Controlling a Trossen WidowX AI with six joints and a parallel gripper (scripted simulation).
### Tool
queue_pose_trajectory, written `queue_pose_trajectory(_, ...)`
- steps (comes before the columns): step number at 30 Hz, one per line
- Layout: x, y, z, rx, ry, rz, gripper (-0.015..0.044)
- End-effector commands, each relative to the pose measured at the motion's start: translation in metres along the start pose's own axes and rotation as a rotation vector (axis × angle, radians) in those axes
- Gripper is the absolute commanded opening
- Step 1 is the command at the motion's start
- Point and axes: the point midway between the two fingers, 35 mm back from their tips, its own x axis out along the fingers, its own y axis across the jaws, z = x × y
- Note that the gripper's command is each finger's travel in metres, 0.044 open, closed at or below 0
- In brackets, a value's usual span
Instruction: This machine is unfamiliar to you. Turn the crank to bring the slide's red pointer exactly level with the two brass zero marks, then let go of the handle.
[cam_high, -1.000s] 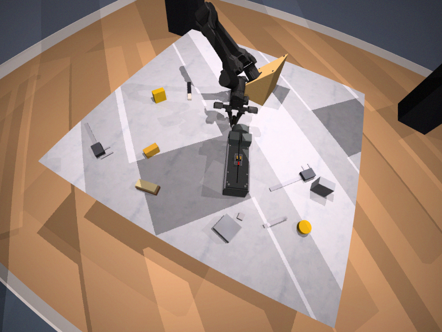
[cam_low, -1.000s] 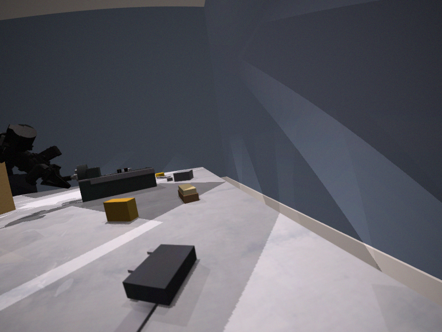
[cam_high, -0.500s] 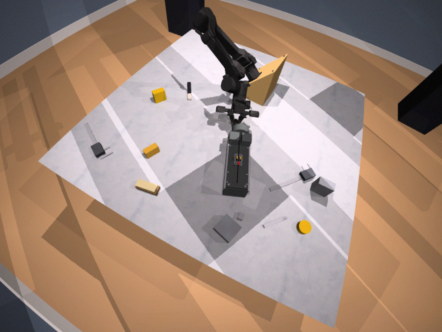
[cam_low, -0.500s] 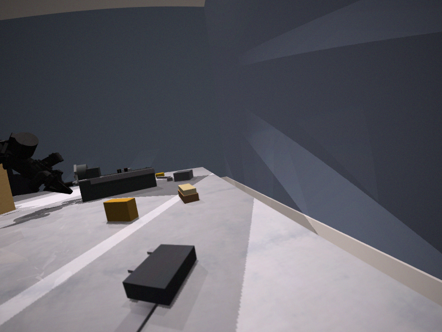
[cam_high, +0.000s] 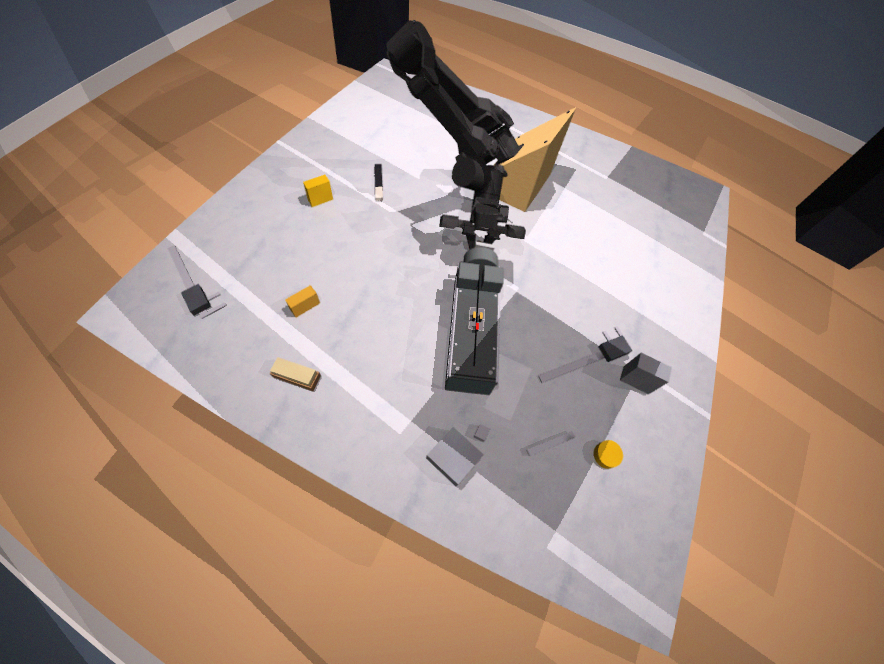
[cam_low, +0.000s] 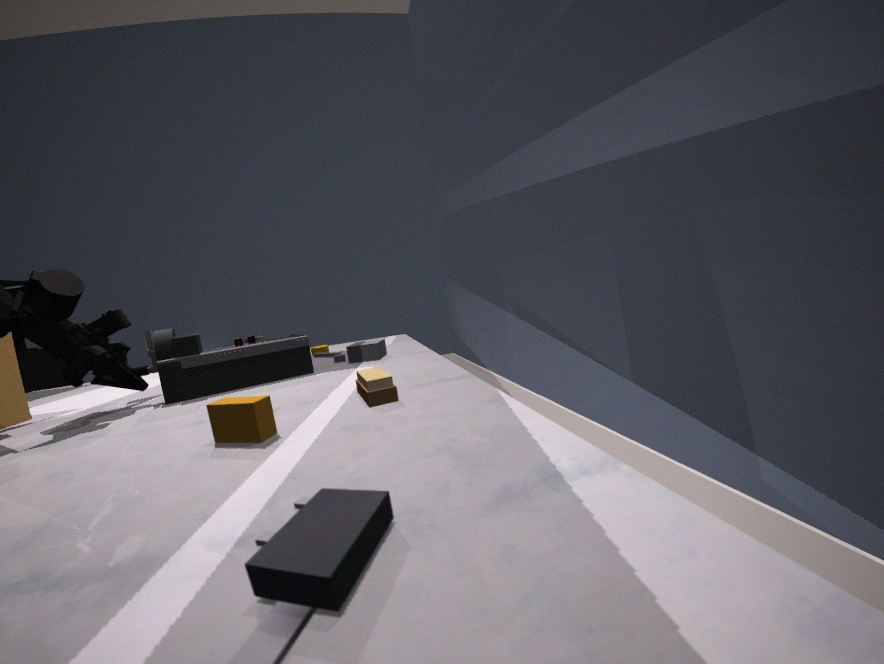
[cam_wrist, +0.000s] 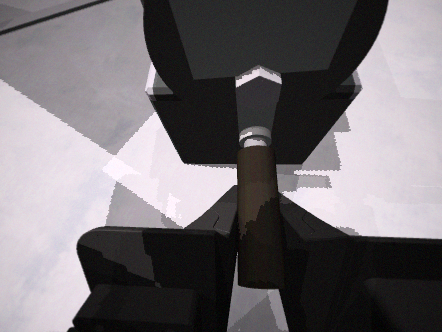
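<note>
The machine is a long dark box (cam_high: 460, 384) (cam_low: 239, 373) with a round grey crank housing (cam_high: 480, 256) (cam_low: 160, 343) at its arm-side end. The slide's red pointer (cam_high: 477, 326) is small in the top view. It appears just off the brass marks (cam_high: 477, 316), on the side away from the crank; exact level cannot be read. The wrist view shows the grey crank arm (cam_wrist: 256, 107) and the brown handle (cam_wrist: 260, 260). My gripper (cam_wrist: 250, 193) (cam_high: 471, 241) (cam_low: 146, 380) is shut on the handle, low at the crank end. The fingers hide part of the handle's sides.
A tan wedge-shaped block (cam_high: 532, 167) stands close beside the arm. Orange blocks (cam_high: 318, 190) (cam_high: 303, 300) (cam_low: 239, 420), a yellow-topped block (cam_high: 295, 373) (cam_low: 375, 385) and a dark pronged piece (cam_high: 195, 298) (cam_low: 321, 546) lie to one side. A yellow disc (cam_high: 608, 454) and grey pieces (cam_high: 645, 373) lie across the machine.
</note>
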Motion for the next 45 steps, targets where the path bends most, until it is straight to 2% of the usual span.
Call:
queue_pose_trajectory(1, 0.001, 0.009, -0.001, -0.006, -0.001, 0.017, 0.0)
queue_pose_trajectory(45, -0.025, 0.034, 0.023, -0.004, -0.002, 0.019, 0.0)
